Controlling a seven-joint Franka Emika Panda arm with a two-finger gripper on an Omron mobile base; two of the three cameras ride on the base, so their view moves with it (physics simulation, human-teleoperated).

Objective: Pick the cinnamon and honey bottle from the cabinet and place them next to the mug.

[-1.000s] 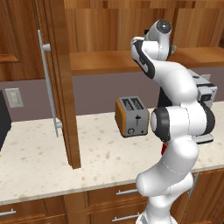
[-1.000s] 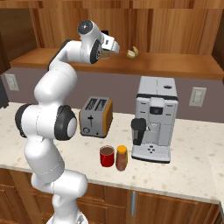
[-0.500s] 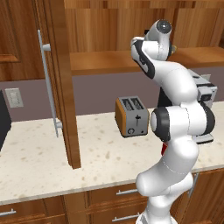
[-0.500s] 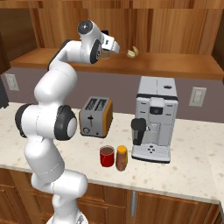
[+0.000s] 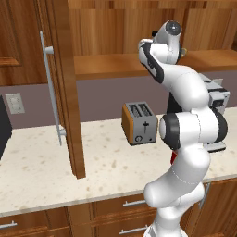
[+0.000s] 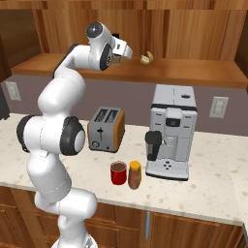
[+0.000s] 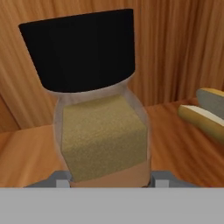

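Right base view: honey's already down, cinnamon still to go

Warm brown wood-panelled cabinet [image 6: 193, 72] shelf has the tool [image 6: 117, 54] up at it, jaws hugging the slim tan cinnamon bottle with a dark cap [image 7: 98, 109], looks gripped but not lifted. Speckled worktop [image 6: 213, 189]: amber honey bottle with yellow cap [image 6: 134, 175] stands beside the glossy red mug [image 6: 118, 173].

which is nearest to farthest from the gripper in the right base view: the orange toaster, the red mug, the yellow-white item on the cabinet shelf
1. Yellow-white item, on the wooden cabinet shelf just right of the gripper.
2. Orange toaster, on the counter below the gripper.
3. Glossy red mug, lower still, at the counter's front beside the amber honey bottle.
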